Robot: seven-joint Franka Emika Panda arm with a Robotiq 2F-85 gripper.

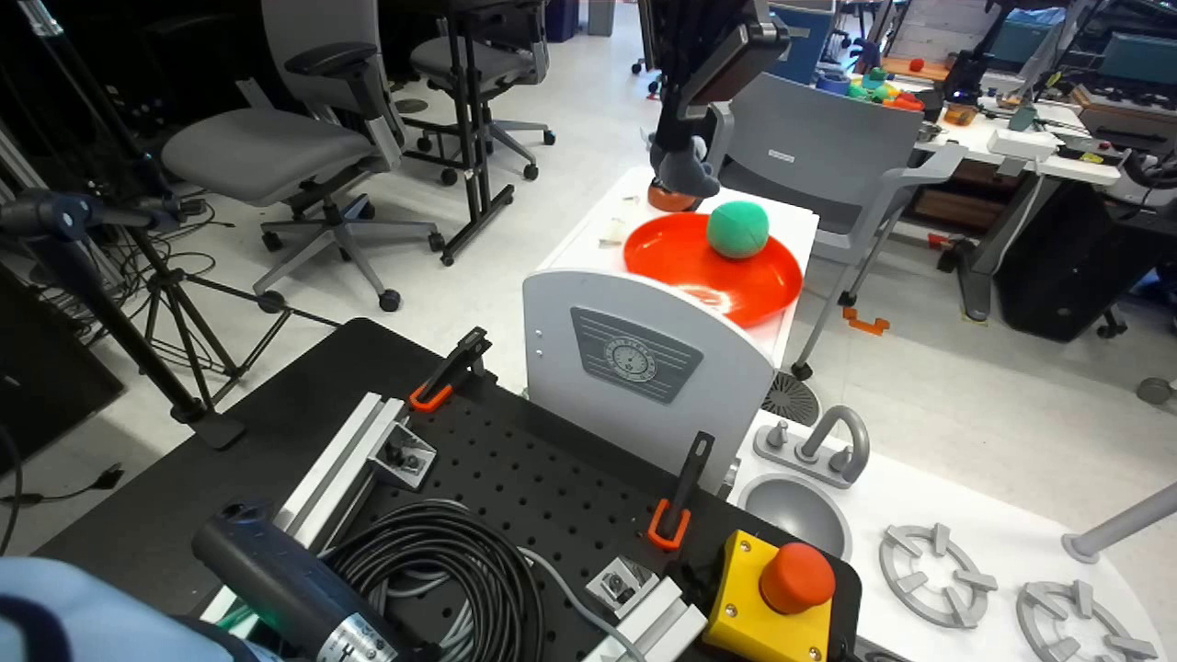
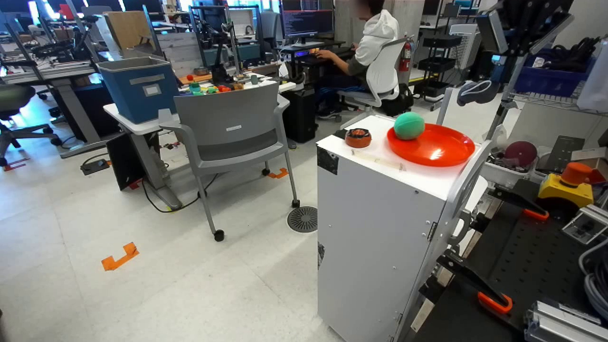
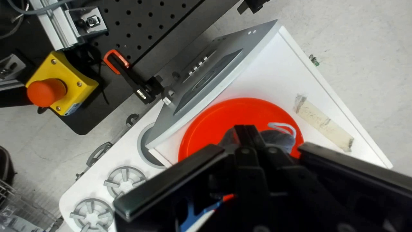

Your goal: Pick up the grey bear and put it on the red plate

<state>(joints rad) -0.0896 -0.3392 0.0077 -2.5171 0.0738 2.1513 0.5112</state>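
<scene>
Gripper (image 3: 245, 129) is holding the grey bear (image 3: 278, 139) between its narrowed fingers, with soft grey fabric bulging out to both sides of the fingertips. In both exterior views the bear is hanging at the gripper's lower end, clear of any supporting surface.

Progress: judging by this suspended load, the pick-up stage is counting as complete. The placing stage is awaiting execution. The red plate (image 1: 699, 268) is lying below the gripper, on top of the white cabinet (image 2: 375, 228), and is carrying no bear yet. The green ball (image 2: 409, 126) is resting on the plate near its rim, also lower than the gripper, and is taking up part of the landing area. A small orange-brown item (image 2: 358, 138) is sitting just beside the plate, below gripper level.

Alignment: the wrist view is showing the bear against the red surface, but the gripper body is masking much of the plate; whether the bear is hanging fully inside the rim is going unconfirmed here.

Outstanding steps, as judged: the operation is calling for centring the gripper over the bare portion of the plate, lowering it and releasing the bear clear of the green ball.
</scene>
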